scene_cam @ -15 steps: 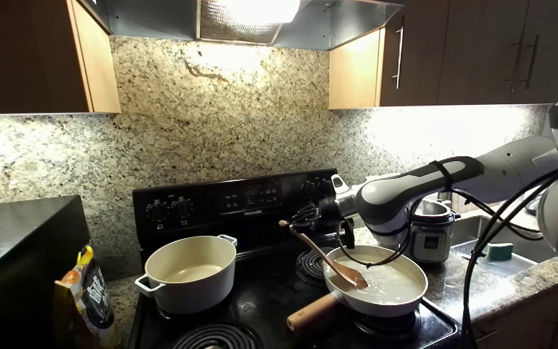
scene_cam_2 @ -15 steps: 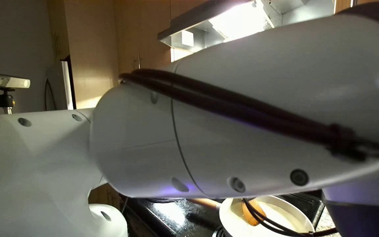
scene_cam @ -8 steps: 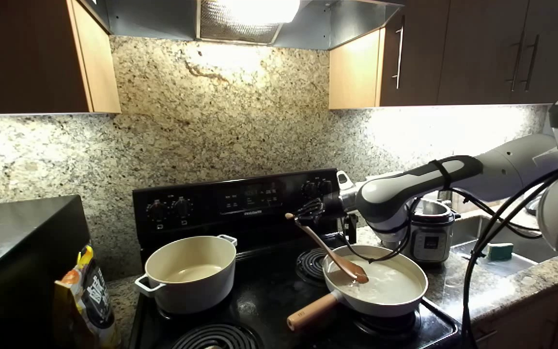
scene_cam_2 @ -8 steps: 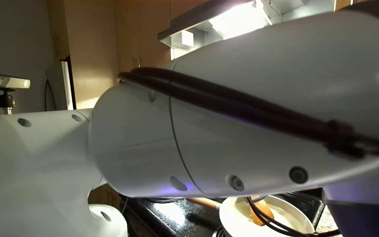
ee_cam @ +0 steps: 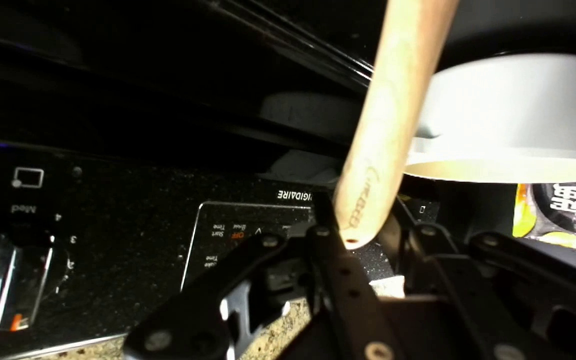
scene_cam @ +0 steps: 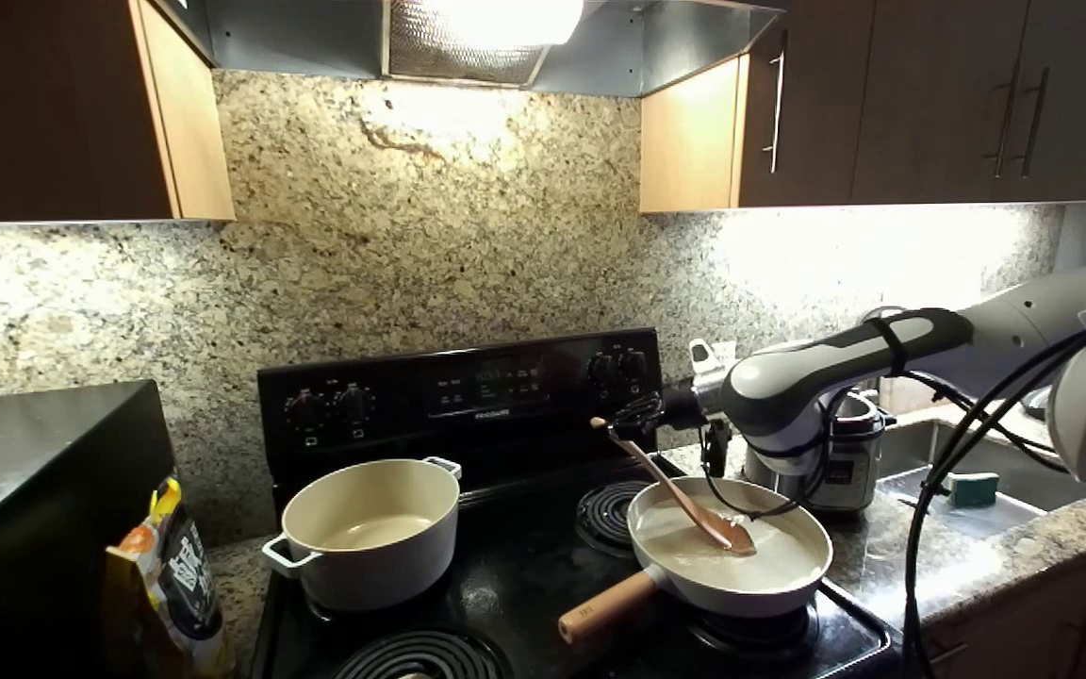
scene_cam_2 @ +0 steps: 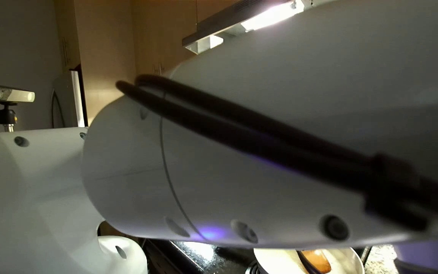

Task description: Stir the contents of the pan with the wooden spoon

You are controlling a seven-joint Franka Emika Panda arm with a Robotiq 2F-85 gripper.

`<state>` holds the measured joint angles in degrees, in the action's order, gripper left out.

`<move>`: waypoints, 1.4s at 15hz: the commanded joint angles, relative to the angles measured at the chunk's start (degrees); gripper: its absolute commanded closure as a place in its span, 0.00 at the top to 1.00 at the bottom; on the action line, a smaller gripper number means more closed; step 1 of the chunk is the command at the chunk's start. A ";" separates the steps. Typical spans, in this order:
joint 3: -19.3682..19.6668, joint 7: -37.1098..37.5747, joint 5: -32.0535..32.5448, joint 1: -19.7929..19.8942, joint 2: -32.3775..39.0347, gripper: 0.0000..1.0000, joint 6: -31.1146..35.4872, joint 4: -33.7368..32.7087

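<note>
The cream-white pan point(scene_cam: 741, 604) sits on a burner, its thick wooden handle point(scene_cam: 609, 606) pointing to the front left in an exterior view. Pale creamy contents point(scene_cam: 783, 556) cover its bottom. My gripper point(scene_cam: 626, 426) is shut on the upper end of the wooden spoon point(scene_cam: 661, 476), beyond the pan's rear left rim. The spoon slants down and its bowl point(scene_cam: 733, 536) rests in the contents near the pan's middle. In the wrist view the spoon's handle end point(ee_cam: 368, 200) lies between both fingers. Much of the pan point(scene_cam_2: 270, 260) is hidden by the arm in an exterior view.
A deeper cream two-handled pot point(scene_cam: 369, 575) stands left on the stove. Behind the pan are the control panel point(scene_cam: 477, 387) and a steel cooker point(scene_cam: 849, 471). Cables point(scene_cam: 826, 471) hang from the arm over the pan. A snack bag point(scene_cam: 187, 585) stands far left.
In an exterior view the arm and gripper have moved right. The spoon went along, its bowl sliding from the pan's left part toward the middle. The pan has stayed put.
</note>
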<state>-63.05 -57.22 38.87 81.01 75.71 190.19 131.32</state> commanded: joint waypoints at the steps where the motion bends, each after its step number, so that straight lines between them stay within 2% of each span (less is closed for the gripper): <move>1: 1.09 3.62 0.34 -0.29 -1.00 0.10 0.05 1.08; 6: 2.41 6.03 -0.19 -4.77 -2.06 0.10 -0.45 -0.20; 13: 1.07 8.48 -0.26 -11.13 -2.67 0.10 -2.12 -2.79; 17: 0.17 10.35 -0.39 -12.72 -2.54 0.10 -2.56 -6.13; 21: -0.14 11.46 -0.01 -11.99 -3.32 0.10 -2.69 -7.82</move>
<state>-62.52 -48.44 38.85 68.18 75.02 188.99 123.63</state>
